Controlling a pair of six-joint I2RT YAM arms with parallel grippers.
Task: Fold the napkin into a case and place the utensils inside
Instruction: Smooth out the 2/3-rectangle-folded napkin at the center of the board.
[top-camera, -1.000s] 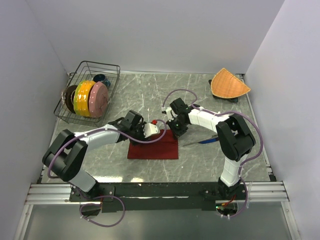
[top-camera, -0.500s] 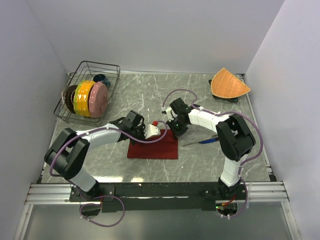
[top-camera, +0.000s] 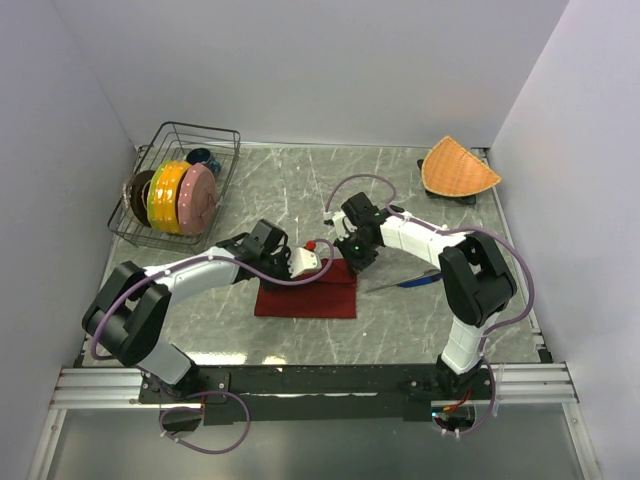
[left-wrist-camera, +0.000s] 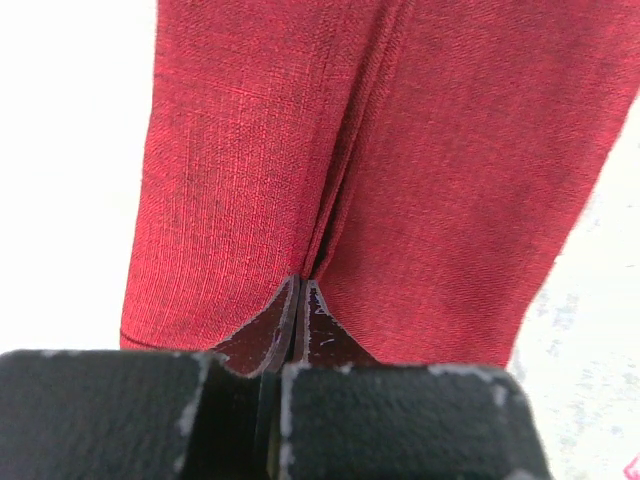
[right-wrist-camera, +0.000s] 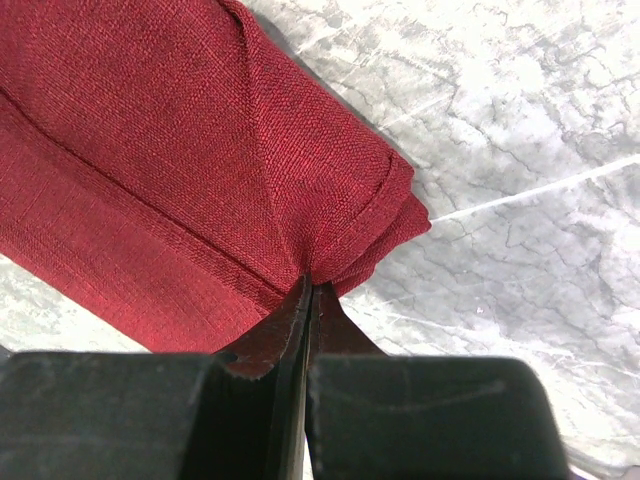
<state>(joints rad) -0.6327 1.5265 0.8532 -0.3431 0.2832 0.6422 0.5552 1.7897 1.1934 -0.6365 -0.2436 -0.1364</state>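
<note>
Top external view showed the left gripper (top-camera: 320, 264) pinched shut on the napkin (top-camera: 305, 298) at its ten o'clock side, the right gripper (top-camera: 357, 263) clamped on its two o'clock corner.

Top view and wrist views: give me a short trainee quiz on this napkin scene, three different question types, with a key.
1. True or false: the left gripper and the right gripper are each shut on the napkin.
2. Where does the knife lie? A) in the left gripper B) on the table, right of the napkin C) inside the napkin
3. Fill in: the coloured plates stand in the ____ rack.
Key: 1 true; 2 B; 3 wire.
</note>
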